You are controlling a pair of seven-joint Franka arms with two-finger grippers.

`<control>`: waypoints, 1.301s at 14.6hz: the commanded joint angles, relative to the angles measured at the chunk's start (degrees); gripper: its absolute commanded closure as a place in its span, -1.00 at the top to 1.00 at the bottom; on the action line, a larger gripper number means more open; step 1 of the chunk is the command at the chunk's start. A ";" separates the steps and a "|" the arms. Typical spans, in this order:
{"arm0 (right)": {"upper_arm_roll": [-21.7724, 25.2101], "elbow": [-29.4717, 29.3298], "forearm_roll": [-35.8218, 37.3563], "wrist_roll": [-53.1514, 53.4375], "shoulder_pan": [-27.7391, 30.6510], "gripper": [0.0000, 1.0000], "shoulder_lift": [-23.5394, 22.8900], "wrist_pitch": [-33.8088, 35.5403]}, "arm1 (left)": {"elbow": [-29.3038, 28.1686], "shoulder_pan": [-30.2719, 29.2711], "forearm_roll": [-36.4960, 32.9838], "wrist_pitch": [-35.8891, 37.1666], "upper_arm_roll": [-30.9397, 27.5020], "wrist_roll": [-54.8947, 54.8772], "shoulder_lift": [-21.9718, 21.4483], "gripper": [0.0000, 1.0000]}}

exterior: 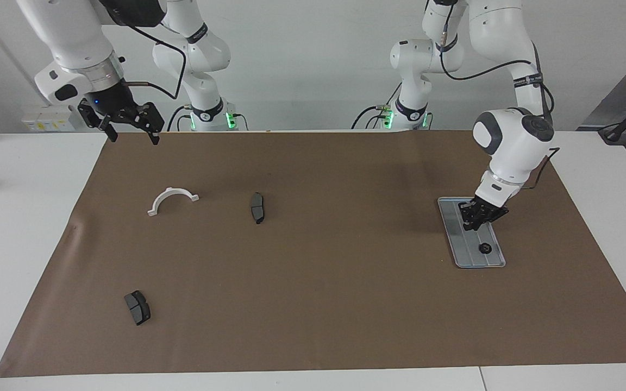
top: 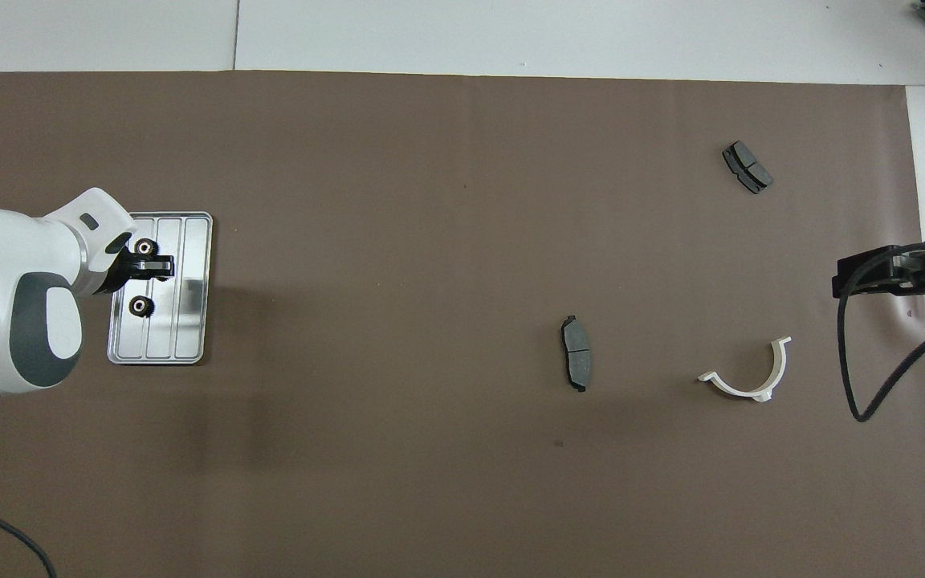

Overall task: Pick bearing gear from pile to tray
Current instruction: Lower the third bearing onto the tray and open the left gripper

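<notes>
The silver tray [exterior: 471,259] [top: 189,313] lies at the left arm's end of the brown mat. Two black bearing gears rest in it, one [top: 144,246] [exterior: 485,248] farther from the robots than the other [top: 140,305]. My left gripper [exterior: 477,217] [top: 159,266] is closed on something low over the tray between them. What shows of the pile is a white half-ring bracket [exterior: 173,200] [top: 751,377] and two dark pads. My right gripper [exterior: 132,136] [top: 844,281] waits open, raised over the mat's edge at the right arm's end.
One dark pad [exterior: 257,207] [top: 576,353] lies beside the bracket toward the middle of the mat. The other pad [exterior: 137,307] [top: 747,167] lies farthest from the robots. A black cable [top: 872,377] hangs from the right arm. White table borders the mat.
</notes>
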State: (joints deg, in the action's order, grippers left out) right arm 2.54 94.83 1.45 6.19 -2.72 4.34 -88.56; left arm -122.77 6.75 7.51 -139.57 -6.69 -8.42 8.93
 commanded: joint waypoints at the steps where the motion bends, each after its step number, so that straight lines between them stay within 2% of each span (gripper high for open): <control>1: 0.10 -0.61 0.31 0.31 -0.27 1.00 -0.39 0.58 | -2.12 -0.86 0.93 -3.60 0.72 -1.42 0.64 -0.78; 2: 0.10 -0.61 0.31 0.31 -0.27 1.00 -0.39 0.58 | -2.12 -0.86 0.93 -4.22 0.72 -1.42 1.26 -0.67; 3: 0.10 -0.61 0.31 0.31 -0.27 1.00 -0.39 0.58 | -2.12 -0.86 1.02 -4.31 0.72 -1.42 1.52 -0.38; 4: 0.10 -0.61 0.31 0.31 -0.27 1.00 -0.39 0.58 | -2.12 -0.86 1.37 -4.31 0.72 -1.42 1.52 0.12; 5: 0.10 -0.61 0.14 0.31 -0.18 1.00 -0.39 0.49 | -2.12 -0.86 1.37 -4.22 0.72 -1.42 1.52 0.76; 6: 0.10 -0.61 -0.82 0.31 0.08 1.00 -0.39 0.49 | -2.04 -0.69 1.37 -4.22 0.72 -1.51 1.61 1.00; 8: 0.10 -0.26 -4.60 0.22 0.44 1.00 -0.39 0.58 | -1.16 -0.25 1.37 -3.70 0.63 -2.12 1.61 1.00; 12: 0.19 -0.26 -4.44 0.22 0.44 1.00 -0.39 0.49 | 1.64 0.28 0.67 0.33 0.63 -3.00 -0.75 1.00; 16: 0.19 -0.35 -4.52 0.31 0.52 1.00 -0.39 0.58 | 7.52 1.25 0.14 10.33 0.72 -2.74 -3.48 1.00; 19: 0.01 -0.35 -4.87 0.31 0.00 1.00 -0.39 0.67 | 15.08 2.39 -5.03 21.85 1.16 -2.65 -4.54 1.00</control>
State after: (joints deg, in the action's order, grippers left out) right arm 2.66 94.84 -2.12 6.20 -2.68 4.18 -88.56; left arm -112.38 7.65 5.41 -124.87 -5.06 -10.62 5.15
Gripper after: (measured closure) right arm 0.000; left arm 0.000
